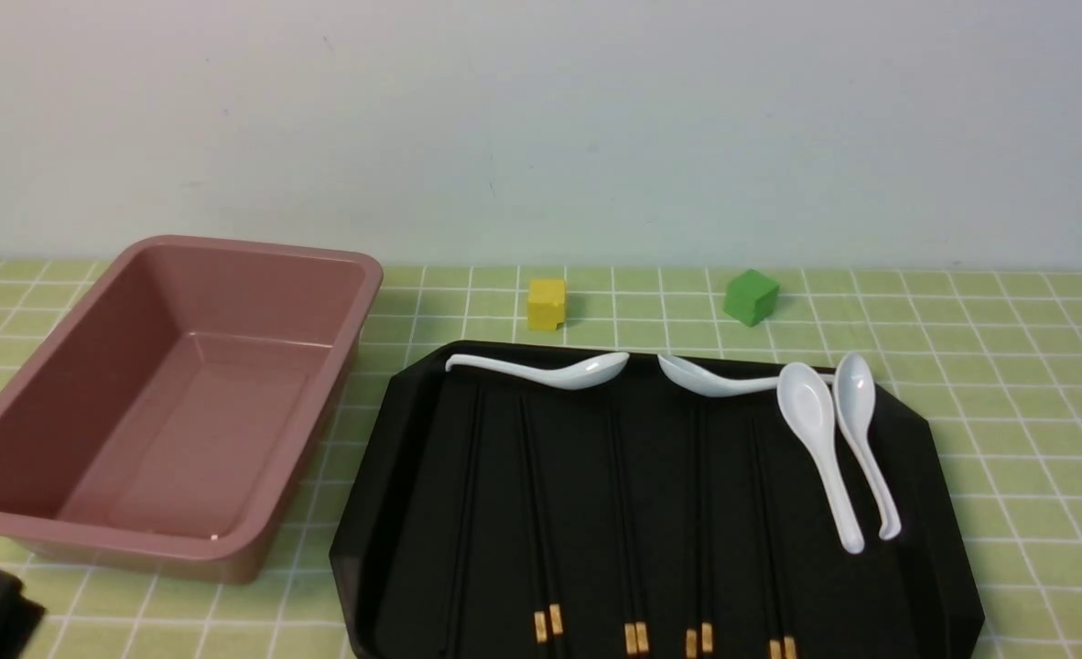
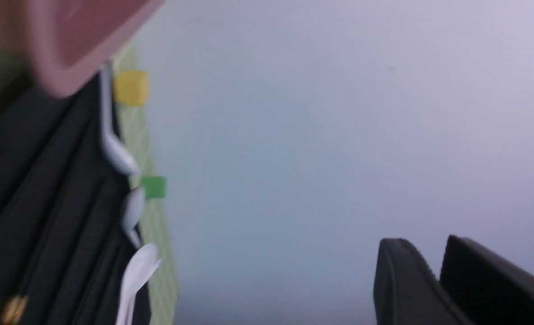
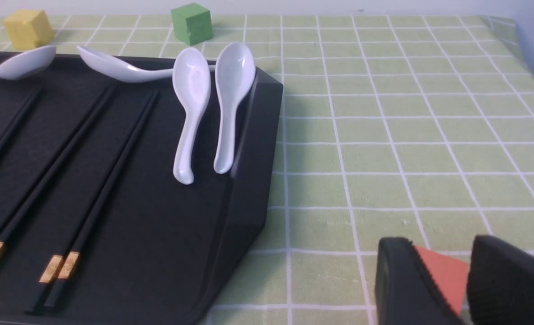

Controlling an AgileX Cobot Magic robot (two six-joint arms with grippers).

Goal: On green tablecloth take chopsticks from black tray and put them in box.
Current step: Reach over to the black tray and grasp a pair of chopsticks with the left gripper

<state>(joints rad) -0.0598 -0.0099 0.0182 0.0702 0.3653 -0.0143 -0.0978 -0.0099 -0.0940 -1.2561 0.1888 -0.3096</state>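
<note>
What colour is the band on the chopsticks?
Gold-tan, on black chopsticks; clearest in the right wrist view.

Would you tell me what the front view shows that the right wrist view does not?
Front view only: the box. Right wrist only: the right fingers, with an orange-red block showing between them. Both: the black tray, chopsticks, white spoons, yellow cube and green cube.

Tablecloth (image 1: 1008, 366) is yellow-green with white checks, tray (image 1: 394, 513) black, box (image 1: 74, 384) dusty-pink, chopsticks (image 3: 107, 180) black, gold-banded.
</note>
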